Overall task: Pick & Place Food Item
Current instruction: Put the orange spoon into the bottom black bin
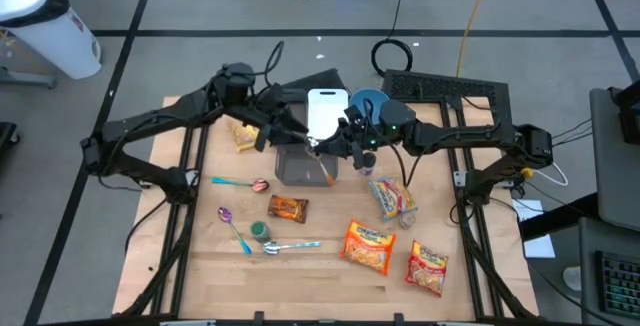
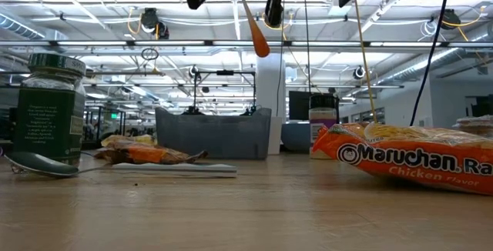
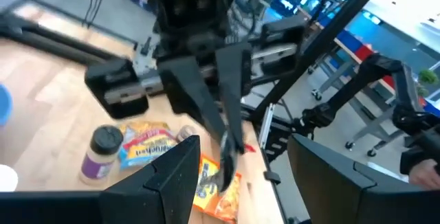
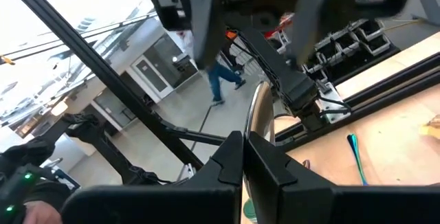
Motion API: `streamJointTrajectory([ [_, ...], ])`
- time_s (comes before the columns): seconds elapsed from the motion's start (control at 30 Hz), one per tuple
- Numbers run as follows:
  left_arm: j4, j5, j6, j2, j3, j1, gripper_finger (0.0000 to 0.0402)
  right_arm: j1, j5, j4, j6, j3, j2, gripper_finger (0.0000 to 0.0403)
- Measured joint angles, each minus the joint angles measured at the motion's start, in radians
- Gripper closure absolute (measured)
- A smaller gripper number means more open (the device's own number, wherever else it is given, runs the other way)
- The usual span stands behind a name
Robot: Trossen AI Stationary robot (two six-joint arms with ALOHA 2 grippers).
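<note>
Orange-handled spoon [image 2: 251, 21] pinched in closed right gripper [image 1: 322, 147] above grey bin [image 1: 303, 164], left gripper [image 1: 290, 132] part open at nine o'clock, wooden table [image 1: 320, 266], open workshop beyond.

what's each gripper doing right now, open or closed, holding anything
Left gripper: jaws open, holding nothing.
Right gripper: jaws shut on the orange-handled metal spoon.

Grey bin [image 1: 297, 169], orange ramen packets [image 1: 369, 245], perhaps a green-lidded jar [image 2: 51, 109], orange-handled utensil [image 2: 253, 21].
</note>
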Motion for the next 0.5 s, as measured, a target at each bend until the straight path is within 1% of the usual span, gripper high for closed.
streamJointTrajectory([
  [0.17,0.006,0.001,0.001,0.006,0.000,-0.001,0.0172,0.000,0.000,0.044,-0.001,0.000,0.000,0.0403],
  [0.5,0.031,-0.001,0.004,0.026,0.000,-0.014,0.0172,0.000,0.000,0.044,-0.001,0.000,0.000,0.0403],
])
